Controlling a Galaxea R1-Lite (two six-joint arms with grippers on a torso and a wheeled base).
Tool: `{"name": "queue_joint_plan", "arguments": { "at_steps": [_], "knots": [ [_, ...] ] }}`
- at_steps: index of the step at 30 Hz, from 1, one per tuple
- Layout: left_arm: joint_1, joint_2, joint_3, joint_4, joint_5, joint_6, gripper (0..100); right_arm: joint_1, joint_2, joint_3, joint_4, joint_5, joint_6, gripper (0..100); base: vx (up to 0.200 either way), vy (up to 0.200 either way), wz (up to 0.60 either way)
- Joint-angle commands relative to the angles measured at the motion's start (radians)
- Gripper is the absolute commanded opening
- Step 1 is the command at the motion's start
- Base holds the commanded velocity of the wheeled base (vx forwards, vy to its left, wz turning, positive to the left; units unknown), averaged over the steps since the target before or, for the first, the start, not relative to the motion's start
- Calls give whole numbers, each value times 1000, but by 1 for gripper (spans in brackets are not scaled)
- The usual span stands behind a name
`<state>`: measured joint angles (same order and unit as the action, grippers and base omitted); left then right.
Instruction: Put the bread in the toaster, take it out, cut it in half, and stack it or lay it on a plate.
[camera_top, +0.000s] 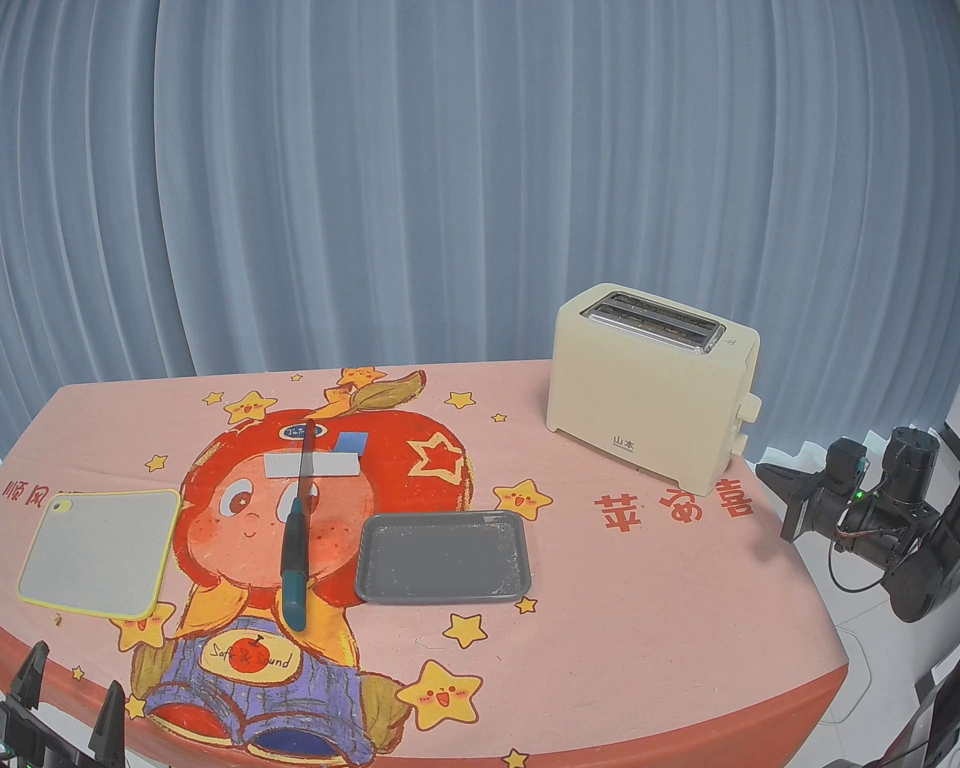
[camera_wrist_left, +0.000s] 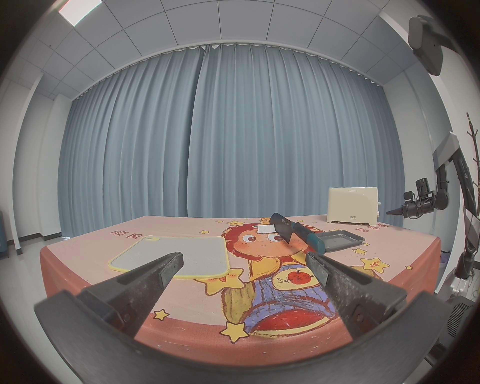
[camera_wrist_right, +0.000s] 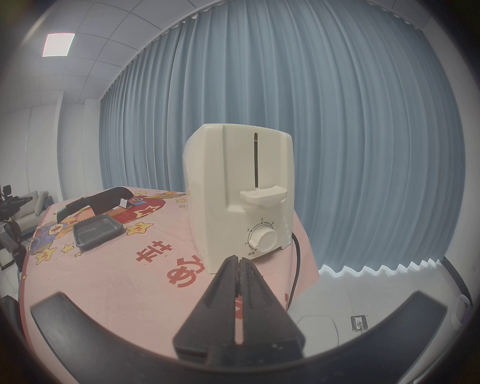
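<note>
The cream toaster stands at the table's back right; I cannot tell what is inside its top slots. Its lever sits at the low end of its slot, above a dial. My right gripper is shut and empty. It hovers off the table's right edge, pointing at the toaster's lever side. An empty grey plate lies mid-table. A teal-handled knife lies left of it. My left gripper is open and empty at the near left corner.
A grey cutting board with a yellow rim lies at the table's left. The knife blade crosses a white strip, with a small blue square beside it. The toaster's cord hangs off the right edge. A curtain closes the back.
</note>
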<state>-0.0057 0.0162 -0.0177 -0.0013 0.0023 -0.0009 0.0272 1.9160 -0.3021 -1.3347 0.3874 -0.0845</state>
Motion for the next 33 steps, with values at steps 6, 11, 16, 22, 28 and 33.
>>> {"name": "queue_joint_plan", "arguments": {
  "at_steps": [6,11,16,22,28,33],
  "knots": [
    [1,-1,18,0,1,-1,100,-4,0,-6,0,1,2,0,0,0,0],
    [0,-2,18,0,1,-1,100,-4,-2,-6,0,2,2,0,0,0,0],
    [1,-2,18,0,1,-1,100,0,0,-11,0,2,2,0,0,0,0],
    [0,-2,18,0,1,-1,100,-3,14,-25,0,2,3,0,0,0,0],
    [0,-2,18,0,1,-1,100,-4,21,-31,-3,2,5,0,0,0,0],
    [0,-2,18,0,1,-1,100,-4,26,-58,-3,-4,6,0,0,0,0]
  ]
}}
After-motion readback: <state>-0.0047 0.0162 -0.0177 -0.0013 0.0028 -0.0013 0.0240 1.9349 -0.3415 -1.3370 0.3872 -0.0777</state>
